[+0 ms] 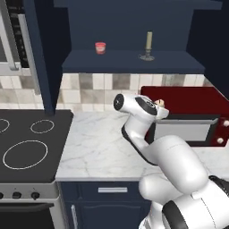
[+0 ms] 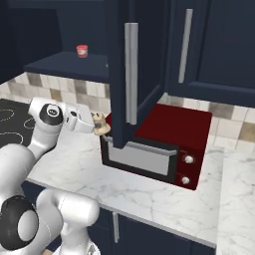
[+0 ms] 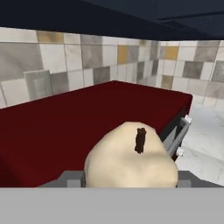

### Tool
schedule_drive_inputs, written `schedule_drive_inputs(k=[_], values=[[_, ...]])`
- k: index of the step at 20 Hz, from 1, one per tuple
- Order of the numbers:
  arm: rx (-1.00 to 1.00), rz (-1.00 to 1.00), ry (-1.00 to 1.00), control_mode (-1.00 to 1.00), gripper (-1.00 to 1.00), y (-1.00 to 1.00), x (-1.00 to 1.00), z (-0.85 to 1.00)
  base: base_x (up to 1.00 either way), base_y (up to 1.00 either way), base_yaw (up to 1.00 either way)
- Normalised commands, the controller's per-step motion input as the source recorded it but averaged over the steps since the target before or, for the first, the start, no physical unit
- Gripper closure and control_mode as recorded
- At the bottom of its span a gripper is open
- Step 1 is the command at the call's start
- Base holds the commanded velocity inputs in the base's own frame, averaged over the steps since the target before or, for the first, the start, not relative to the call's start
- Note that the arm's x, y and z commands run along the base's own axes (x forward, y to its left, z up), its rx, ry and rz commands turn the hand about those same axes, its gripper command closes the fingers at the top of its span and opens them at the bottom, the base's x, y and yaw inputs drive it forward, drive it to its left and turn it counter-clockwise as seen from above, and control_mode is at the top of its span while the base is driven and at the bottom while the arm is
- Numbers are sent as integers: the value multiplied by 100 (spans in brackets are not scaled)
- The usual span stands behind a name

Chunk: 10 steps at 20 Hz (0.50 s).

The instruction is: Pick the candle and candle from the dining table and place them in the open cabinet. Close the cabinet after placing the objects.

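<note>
Gripper: the gripper [image 2: 94, 124] is closed around the cream candle [image 3: 131, 159], jaws held at a middling width by the lump between them; in the hand view the candle is seen bulging up from between the finger tips with its dark wick [image 3: 140, 140] uppermost.

Cream candle, place: it is carried above the top of the red microwave [image 2: 169, 124], near that box's left front corner, clear of the marble counter [image 1: 103, 134]. In the left base view only a small pale patch [image 1: 160, 103] is seen past the wrist.

Taper candle: the olive taper [image 1: 149, 42] on its dark base is already stood upright on the cabinet shelf [image 1: 129, 62], towards the right; a small red cup [image 1: 100, 47] is stood well apart from it at its 9 o'clock.

Deciding relation: in the left base view the shelf lies at about 12 o'clock from the held candle, higher and further back, with bare shelf between cup and taper at roughly 11 o'clock. The candle's axis is upright, so a rise followed by a forward reach is judged to be needed.

Cabinet door: the open navy door [image 2: 127, 69] with its silver handle [image 2: 131, 74] is hung just right of the gripper in the right base view; its lower edge is judged the hazard on the way up.

Task stage: one candle is shelved, one is in transit, the door is not yet shut.
</note>
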Motion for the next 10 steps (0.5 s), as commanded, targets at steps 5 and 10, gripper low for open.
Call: schedule_drive_inputs(k=[5, 10], values=[[0, 0, 0, 100, 100, 0, 0, 0, 55, 24, 0], [0, 0, 0, 100, 100, 0, 0, 0, 20, 6, -1]])
